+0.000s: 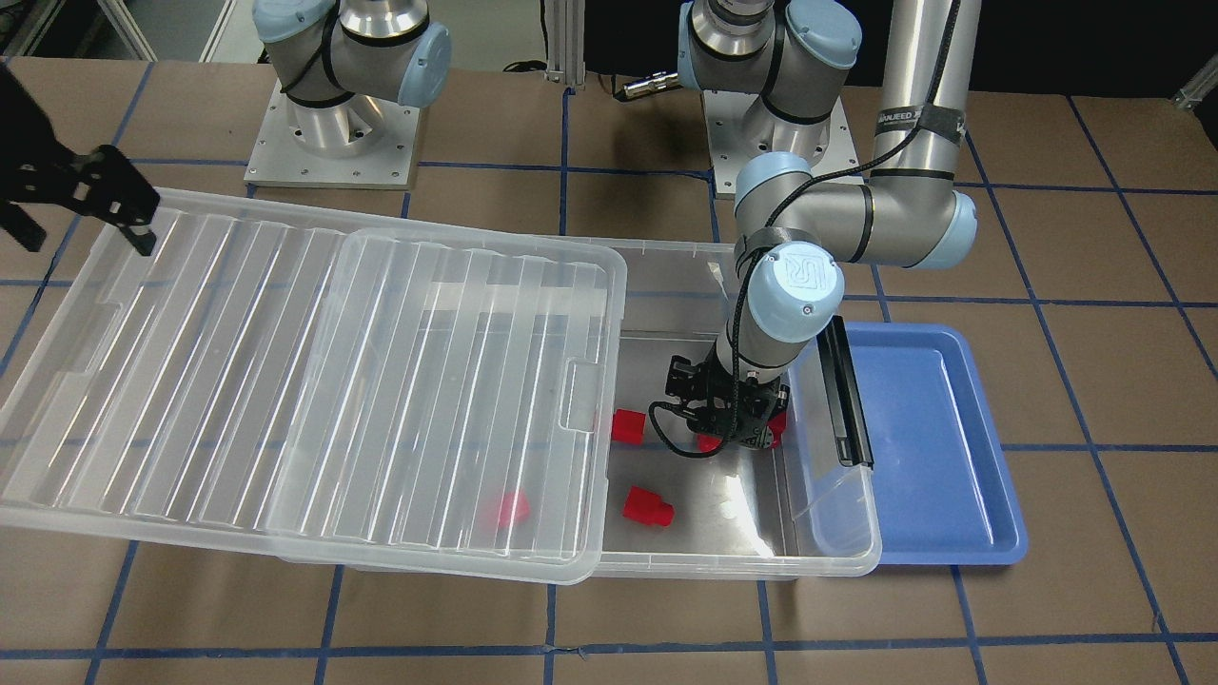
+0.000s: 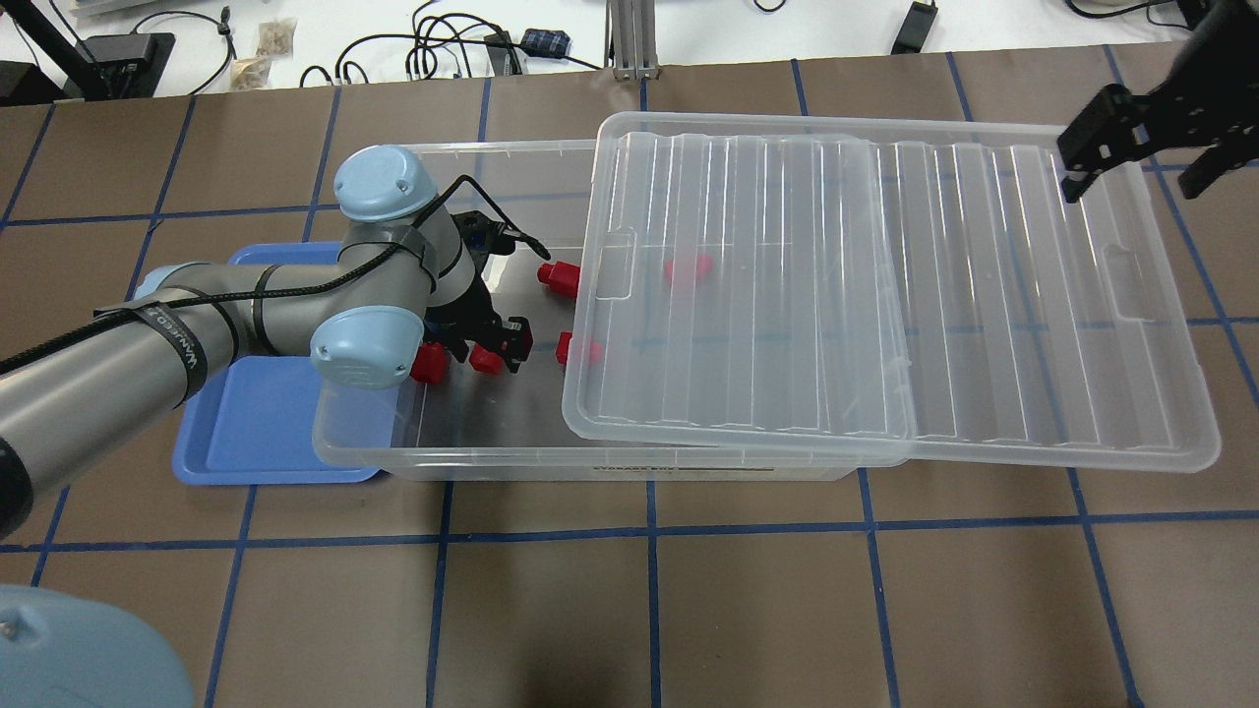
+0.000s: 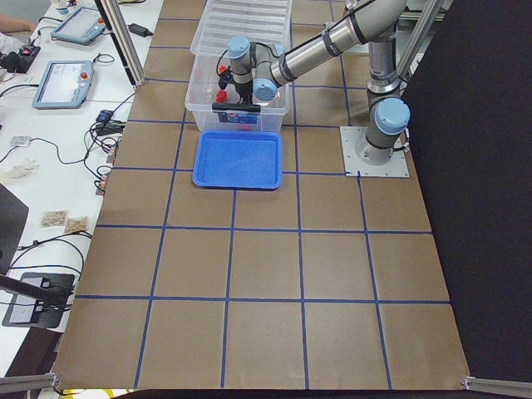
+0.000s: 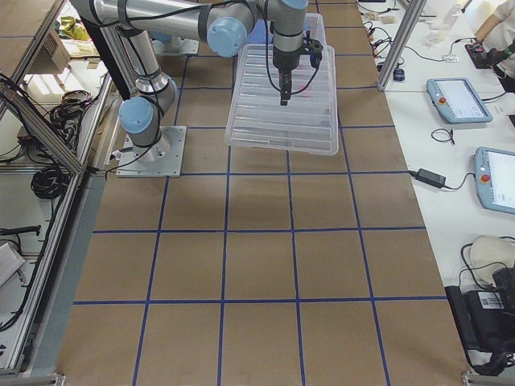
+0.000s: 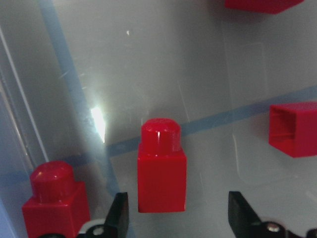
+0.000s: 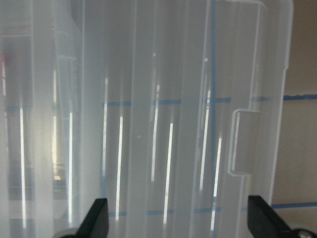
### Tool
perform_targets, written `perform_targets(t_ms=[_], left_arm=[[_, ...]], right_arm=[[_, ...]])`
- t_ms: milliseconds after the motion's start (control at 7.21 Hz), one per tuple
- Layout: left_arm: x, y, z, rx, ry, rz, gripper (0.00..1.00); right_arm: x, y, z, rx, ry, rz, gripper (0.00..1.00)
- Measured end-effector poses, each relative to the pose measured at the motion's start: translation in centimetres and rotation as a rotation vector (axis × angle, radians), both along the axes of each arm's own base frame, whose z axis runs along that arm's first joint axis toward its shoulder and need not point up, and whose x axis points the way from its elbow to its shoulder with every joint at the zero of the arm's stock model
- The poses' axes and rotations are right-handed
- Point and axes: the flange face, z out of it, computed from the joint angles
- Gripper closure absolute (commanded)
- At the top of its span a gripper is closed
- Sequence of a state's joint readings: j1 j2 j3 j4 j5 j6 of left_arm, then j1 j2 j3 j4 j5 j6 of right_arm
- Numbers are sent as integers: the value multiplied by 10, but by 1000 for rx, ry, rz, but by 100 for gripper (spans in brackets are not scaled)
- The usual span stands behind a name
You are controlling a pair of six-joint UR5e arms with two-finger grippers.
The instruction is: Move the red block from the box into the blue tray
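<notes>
Left gripper (image 5: 181,218) is reaching down into the uncovered left end of the box (image 2: 590,470). Its two fingers (image 5: 120,218) are standing spread apart on either side of the red block (image 5: 162,173), with a visible gap on each side. The tool is released and is grasping nothing.

The red block is resting on the clear floor of the box, with its stud showing toward the top of the wrist view. A second red block (image 5: 54,201) is sitting just beside it, nearer the box's left wall. Two more red blocks (image 2: 558,278) (image 2: 578,349) are lying farther right, at the edge of the ribbed clear lid (image 2: 885,295). A fifth red block (image 2: 687,268) is showing blurred through the lid.

The lid is sitting offset to the right, covering the right part of the box and overhanging well past its right end. A black latch bar (image 1: 845,390) is standing at the box's left end wall. The blue tray (image 2: 266,433) is lying on the table just beside that left end.

Right gripper (image 6: 181,223) is hanging over the far right corner of the lid with its fingers wide apart, so it too is released. It is not touching the lid.
</notes>
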State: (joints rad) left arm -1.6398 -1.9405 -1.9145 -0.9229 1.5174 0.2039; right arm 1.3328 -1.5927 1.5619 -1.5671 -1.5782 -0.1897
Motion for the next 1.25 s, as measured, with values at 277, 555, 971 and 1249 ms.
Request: perform_targets(t_ms=[277, 555, 971, 1249], left_arm=[[0, -2, -6, 1, -3, -1, 100], [0, -3, -5, -5, -4, 6, 100], [0, -13, 35, -54, -9, 44, 100], [0, -25, 102, -30, -17, 98, 100]], right_arm=[[74, 9, 3, -10, 9, -93, 0], [107, 17, 3, -17, 41, -140, 0], [115, 18, 1, -16, 42, -146, 0], [116, 18, 0, -13, 42, -145, 0]])
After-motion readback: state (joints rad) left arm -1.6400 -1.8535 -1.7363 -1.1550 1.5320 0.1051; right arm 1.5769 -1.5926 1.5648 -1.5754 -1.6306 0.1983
